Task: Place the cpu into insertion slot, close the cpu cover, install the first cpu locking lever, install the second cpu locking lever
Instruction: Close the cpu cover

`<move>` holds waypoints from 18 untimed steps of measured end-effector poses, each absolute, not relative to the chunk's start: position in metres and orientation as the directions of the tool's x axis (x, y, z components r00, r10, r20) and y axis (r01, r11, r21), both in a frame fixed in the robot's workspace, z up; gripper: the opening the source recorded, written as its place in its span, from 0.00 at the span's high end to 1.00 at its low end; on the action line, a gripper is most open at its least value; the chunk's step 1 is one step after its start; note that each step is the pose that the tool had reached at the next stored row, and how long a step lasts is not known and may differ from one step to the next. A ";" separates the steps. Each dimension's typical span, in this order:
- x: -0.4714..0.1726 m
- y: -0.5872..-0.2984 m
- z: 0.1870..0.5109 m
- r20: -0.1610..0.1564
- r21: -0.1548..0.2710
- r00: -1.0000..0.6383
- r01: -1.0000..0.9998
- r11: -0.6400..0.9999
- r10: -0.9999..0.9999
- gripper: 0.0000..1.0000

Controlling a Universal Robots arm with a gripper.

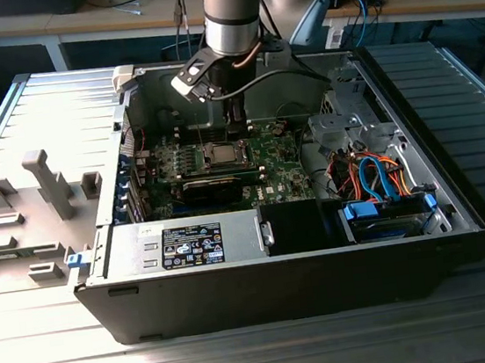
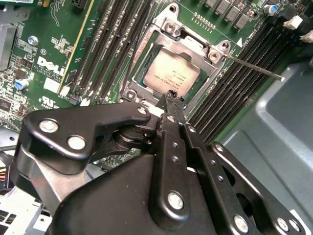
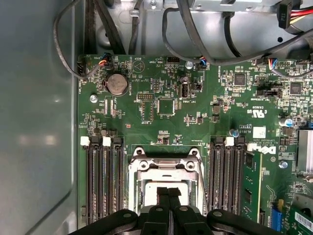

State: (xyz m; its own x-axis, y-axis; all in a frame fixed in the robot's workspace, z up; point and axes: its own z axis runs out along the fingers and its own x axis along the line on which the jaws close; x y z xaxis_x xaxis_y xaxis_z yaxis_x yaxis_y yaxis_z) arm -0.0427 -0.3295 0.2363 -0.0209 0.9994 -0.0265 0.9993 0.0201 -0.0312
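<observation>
Gripper (image 2: 171, 97), pinched closed and empty, at the edge of the cpu cover (image 2: 188, 43) framing the cpu (image 2: 171, 73); pressure should bear squarely on the cover, never the cpu.

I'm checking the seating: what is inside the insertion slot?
The cpu lies in the insertion slot, its silver top showing through the cut-out of the cpu cover. The gripper covers part of one edge of it, and the contacts under the chip are hidden.

Memory slots (image 3: 105, 183) close beside the insertion slot (image 3: 166, 169)
</observation>
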 end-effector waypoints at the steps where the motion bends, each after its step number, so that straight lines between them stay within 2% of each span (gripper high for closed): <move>1: -0.043 -0.329 0.236 -0.027 -0.031 -0.021 0.999 0.020 0.999 0.89; 18: -0.044 -0.329 0.225 -0.027 -0.031 -0.021 0.999 0.020 0.999 0.89</move>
